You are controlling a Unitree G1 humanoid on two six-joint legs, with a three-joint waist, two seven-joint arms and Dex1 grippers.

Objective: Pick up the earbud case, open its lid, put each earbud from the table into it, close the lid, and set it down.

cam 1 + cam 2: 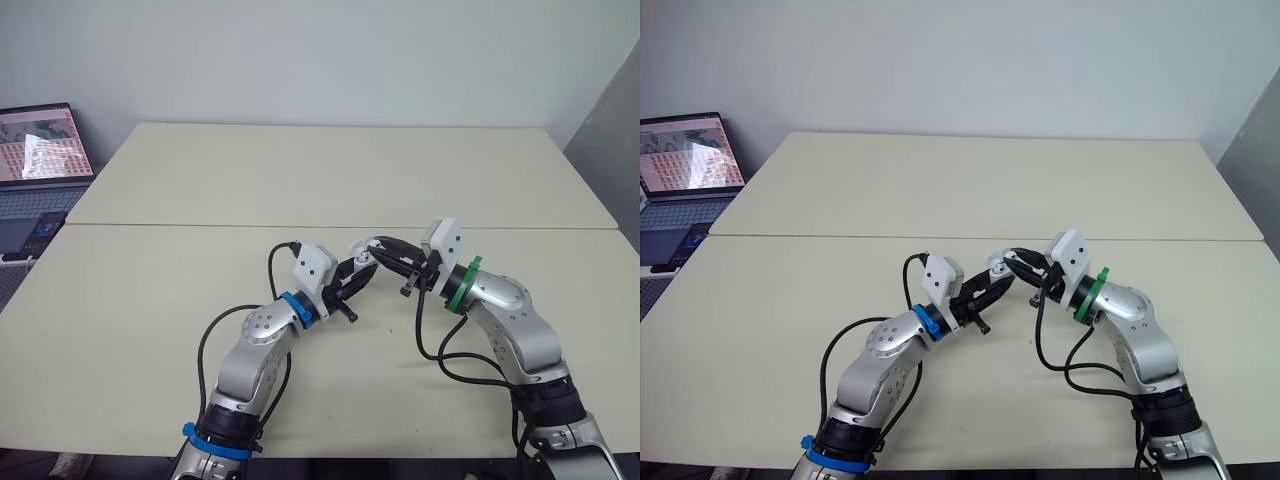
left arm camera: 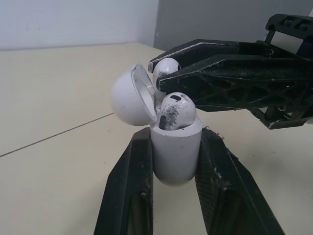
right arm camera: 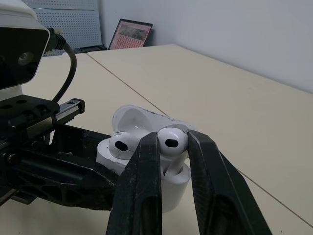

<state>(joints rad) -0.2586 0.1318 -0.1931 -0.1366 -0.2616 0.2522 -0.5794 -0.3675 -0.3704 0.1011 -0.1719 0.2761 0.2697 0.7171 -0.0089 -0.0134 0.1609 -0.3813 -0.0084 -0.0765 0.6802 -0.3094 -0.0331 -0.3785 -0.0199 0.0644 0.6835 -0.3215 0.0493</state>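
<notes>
The left claw (image 2: 176, 141) is closed narrowly on the earbud case (image 2: 175, 159), one black finger pressed against each side of the white body, which stands upright between them. The lid (image 2: 131, 95) is swung back on its hinge and stands open. One earbud (image 2: 173, 111) sits in the case with its scuffed head poking out.

The right claw (image 3: 172, 142) is pinched almost shut on the second earbud (image 3: 171, 138), gripping its rounded head between the two fingertips. That earbud is at the open mouth of the case, just beside the seated one and in front of the open lid. Whether its stem is already in its socket cannot be told.

The two claws meet tip to tip over the near half of the surface (image 1: 330, 170), about midway across its width and just on the near side of the seam (image 1: 150, 226) between its two panels. An open laptop (image 1: 40, 140) stands beyond the far left corner, well apart.
</notes>
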